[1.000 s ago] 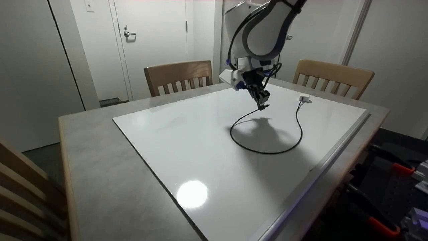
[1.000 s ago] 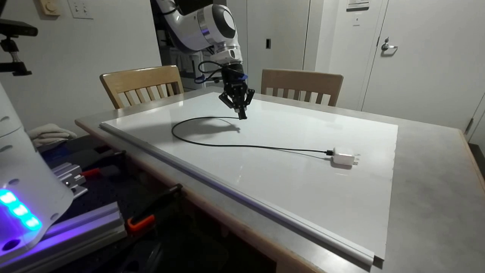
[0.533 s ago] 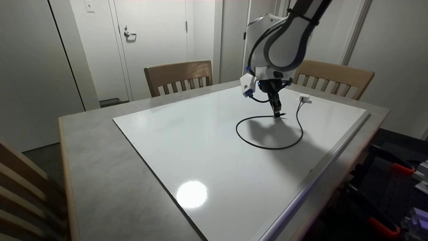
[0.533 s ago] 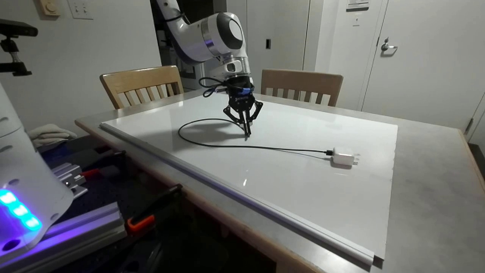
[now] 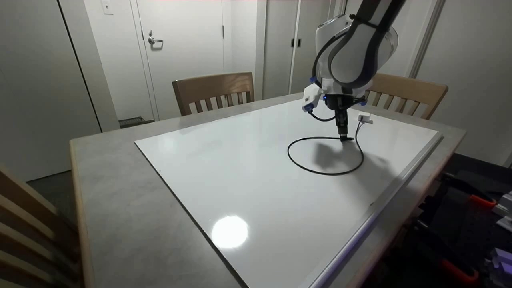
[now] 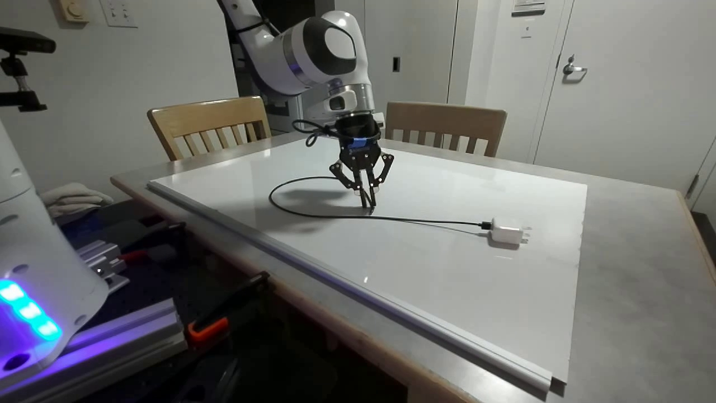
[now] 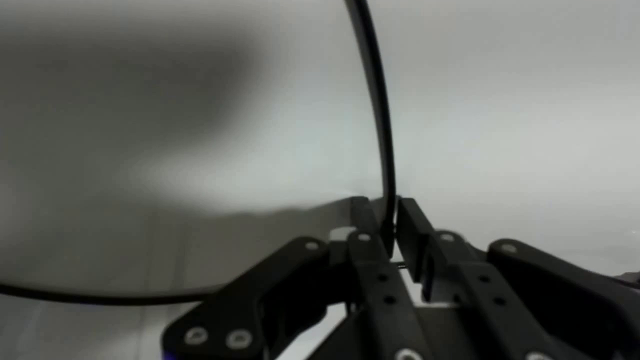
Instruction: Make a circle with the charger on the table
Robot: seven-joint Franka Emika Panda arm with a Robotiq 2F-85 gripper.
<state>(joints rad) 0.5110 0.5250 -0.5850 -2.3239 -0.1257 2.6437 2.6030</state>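
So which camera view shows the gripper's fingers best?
The wrist view. It shows both fingers close up, tips included, with the black cable between them. Both exterior views show the fingers much smaller, pointing down at the table, so the narrow gap is harder to make out.

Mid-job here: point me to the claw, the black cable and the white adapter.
Claw (image 6: 369, 205): in an exterior view, midway between its fingertips.
Black cable (image 7: 382, 102): in the wrist view, on the stretch beyond the fingertips.
White adapter (image 6: 506, 230): in an exterior view, on the middle of its body.
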